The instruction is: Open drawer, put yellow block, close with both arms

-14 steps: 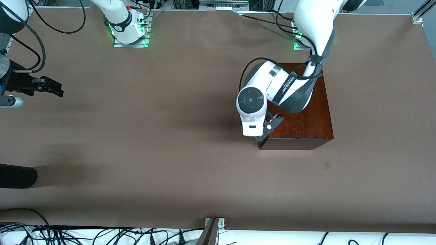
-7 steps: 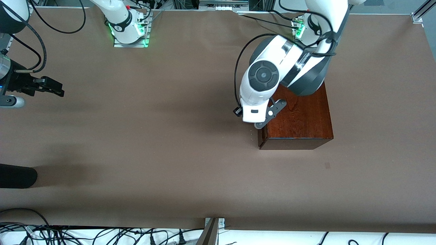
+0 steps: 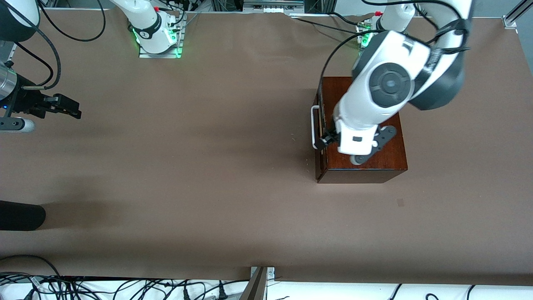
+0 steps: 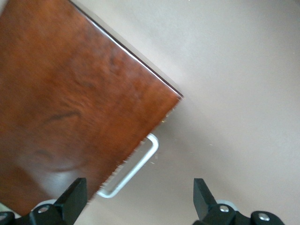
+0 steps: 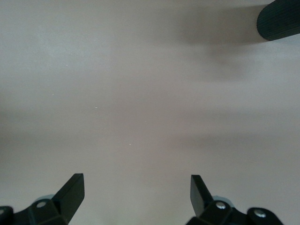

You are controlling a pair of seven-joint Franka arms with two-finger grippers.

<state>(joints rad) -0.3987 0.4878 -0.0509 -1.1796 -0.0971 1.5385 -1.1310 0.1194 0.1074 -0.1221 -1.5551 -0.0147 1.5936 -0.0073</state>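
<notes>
The dark mahogany box (image 3: 370, 160) stands toward the left arm's end of the table. Its drawer is shut, and the white bar handle (image 3: 313, 127) faces the right arm's end. My left gripper (image 3: 325, 141) hangs open and empty over the box's handle edge. In the left wrist view the box top (image 4: 70, 93) and handle (image 4: 133, 166) lie below the open left gripper (image 4: 139, 201), without touching it. My right gripper (image 3: 68, 107) waits open and empty over bare table at the right arm's end, also seen in the right wrist view (image 5: 136, 190). The yellow block is out of view.
A black rounded object (image 3: 21, 215) lies at the table's edge at the right arm's end, nearer the camera than the right gripper; it also shows in the right wrist view (image 5: 281, 21). Cables (image 3: 125, 287) run below the table's near edge.
The left arm has swung from in front of the drawer to over the box, uncovering the white handle. The drawer stays shut. The right gripper has barely moved.
</notes>
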